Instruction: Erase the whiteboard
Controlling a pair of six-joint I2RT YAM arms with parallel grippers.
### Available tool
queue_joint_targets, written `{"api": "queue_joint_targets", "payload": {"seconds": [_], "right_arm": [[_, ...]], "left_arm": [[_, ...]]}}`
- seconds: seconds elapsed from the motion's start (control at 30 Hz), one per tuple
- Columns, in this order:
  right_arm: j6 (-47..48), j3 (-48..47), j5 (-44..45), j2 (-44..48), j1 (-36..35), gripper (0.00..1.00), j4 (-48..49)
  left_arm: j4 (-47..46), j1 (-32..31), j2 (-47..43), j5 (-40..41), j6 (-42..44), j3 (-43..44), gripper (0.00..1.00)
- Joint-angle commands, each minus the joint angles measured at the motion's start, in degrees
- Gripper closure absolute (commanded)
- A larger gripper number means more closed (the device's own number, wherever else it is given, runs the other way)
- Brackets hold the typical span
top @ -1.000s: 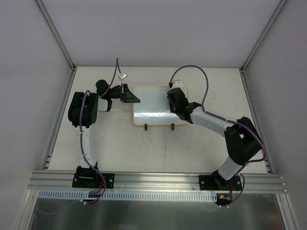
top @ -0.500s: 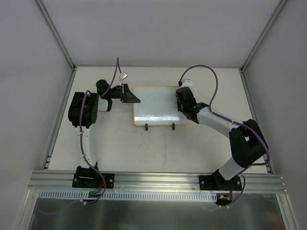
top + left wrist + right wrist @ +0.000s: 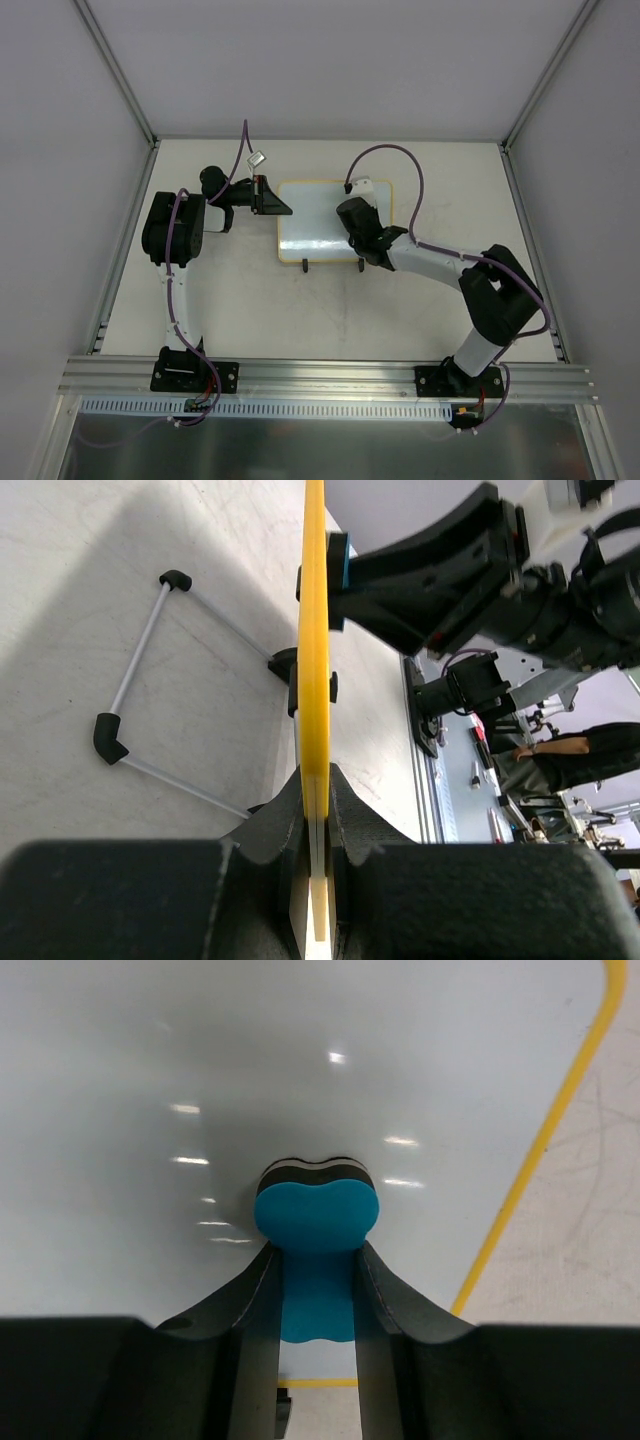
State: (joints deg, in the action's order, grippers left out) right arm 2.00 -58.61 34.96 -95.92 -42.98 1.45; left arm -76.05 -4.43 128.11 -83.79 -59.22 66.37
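We hold the whiteboard (image 3: 315, 215), resting on the bench (image 3: 300, 310), by its left edge with our left tool (image 3: 316, 790) clamped there to steady it against the strokes, while our right tool (image 3: 316, 1260), pinching a blue eraser (image 3: 316, 1210), presses it against the board's right half to wipe it clean.

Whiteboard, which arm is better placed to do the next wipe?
Right. The right claw holds the blue eraser against the whiteboard; the left claw is clamped on its yellow edge, holding it.
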Motion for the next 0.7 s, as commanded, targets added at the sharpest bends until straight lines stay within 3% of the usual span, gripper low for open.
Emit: {"api": "queue_joint_targets", "payload": {"seconds": [0.0,0.67], "right_arm": [[-1.0,-1.4,-1.7,-6.5,-2.4,1.00,2.2],[-3.8,-7.8,-8.0,-12.2,-10.0,1.00,3.8]], "left_arm": [[-13.5,-0.5,-2.3,-5.3,0.9,-0.4,1.00],[-13.6,-0.5,-2.3,-5.2,0.8,-0.3,1.00]]}}
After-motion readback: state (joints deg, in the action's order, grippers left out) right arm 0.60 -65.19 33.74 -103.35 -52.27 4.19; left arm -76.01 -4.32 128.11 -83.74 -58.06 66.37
